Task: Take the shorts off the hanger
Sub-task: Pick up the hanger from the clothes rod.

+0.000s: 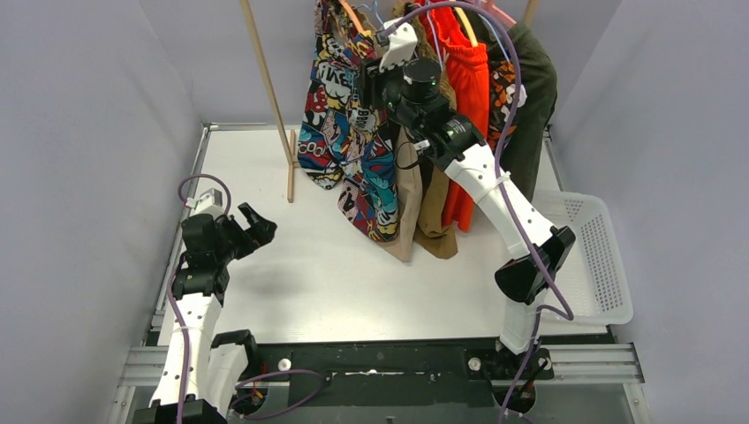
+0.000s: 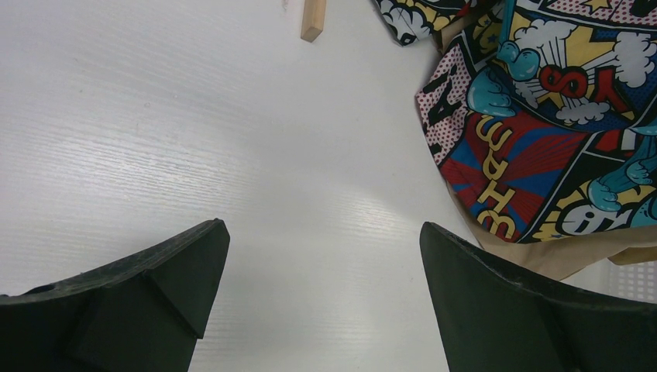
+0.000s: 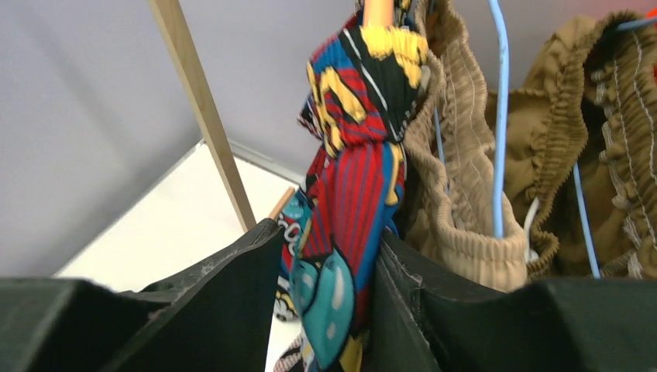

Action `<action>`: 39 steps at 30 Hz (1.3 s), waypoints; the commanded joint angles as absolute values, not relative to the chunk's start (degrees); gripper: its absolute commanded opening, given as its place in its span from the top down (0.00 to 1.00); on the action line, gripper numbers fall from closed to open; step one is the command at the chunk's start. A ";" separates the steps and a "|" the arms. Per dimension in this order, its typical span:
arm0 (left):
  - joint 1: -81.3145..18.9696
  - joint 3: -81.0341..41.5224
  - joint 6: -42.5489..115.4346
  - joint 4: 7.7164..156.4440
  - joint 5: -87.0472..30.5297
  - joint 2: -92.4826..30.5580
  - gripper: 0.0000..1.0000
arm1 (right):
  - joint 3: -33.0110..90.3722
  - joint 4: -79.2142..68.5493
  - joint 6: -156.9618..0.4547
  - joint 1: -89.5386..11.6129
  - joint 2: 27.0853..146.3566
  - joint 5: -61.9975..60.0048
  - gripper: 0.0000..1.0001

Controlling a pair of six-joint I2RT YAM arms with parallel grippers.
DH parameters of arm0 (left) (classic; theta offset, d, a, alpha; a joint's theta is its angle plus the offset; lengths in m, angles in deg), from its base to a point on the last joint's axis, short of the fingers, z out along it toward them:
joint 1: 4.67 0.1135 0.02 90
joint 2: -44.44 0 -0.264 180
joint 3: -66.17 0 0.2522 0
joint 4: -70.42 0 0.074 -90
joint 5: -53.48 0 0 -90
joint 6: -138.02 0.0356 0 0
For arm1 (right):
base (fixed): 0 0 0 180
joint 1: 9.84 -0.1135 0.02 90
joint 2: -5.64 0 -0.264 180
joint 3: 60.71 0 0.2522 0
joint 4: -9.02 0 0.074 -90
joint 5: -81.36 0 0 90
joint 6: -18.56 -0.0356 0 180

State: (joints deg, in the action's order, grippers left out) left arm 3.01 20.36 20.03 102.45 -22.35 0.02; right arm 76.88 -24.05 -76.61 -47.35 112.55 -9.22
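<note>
While the comic-print shorts (image 3: 352,155) hang up high, right beside the beige shorts (image 3: 457,225), the right gripper (image 3: 329,232) is closing on them, with one finger on each side of the cloth; the left gripper (image 2: 325,232) hangs low over the white table (image 2: 155,116), its fingers wide apart.

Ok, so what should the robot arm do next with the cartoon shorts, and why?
Probably finish closing, then pull gently downward. The right gripper has the comic-print shorts between both fingers just under the orange hanger, but not yet pinched, so once it grips them a soft tug should start sliding them off.
</note>
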 commanded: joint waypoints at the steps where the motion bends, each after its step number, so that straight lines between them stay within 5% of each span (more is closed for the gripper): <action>1: 3.41 20.16 20.03 99.83 -21.72 0.09 0.02 | 79.78 -15.12 -72.94 -48.53 114.30 -12.58 0.60; 9: 3.41 20.24 19.91 99.83 -21.86 -0.20 0.02 | 79.46 -8.78 -71.44 -50.04 114.99 -17.24 1.00; 28: 3.45 20.16 19.73 99.90 -21.77 -0.99 0.02 | 67.73 24.63 -72.70 -53.32 110.55 -24.69 1.00; 39: 3.44 20.09 19.72 99.98 -21.93 -1.00 0.02 | 62.10 20.92 -72.15 -54.68 106.27 -24.95 1.00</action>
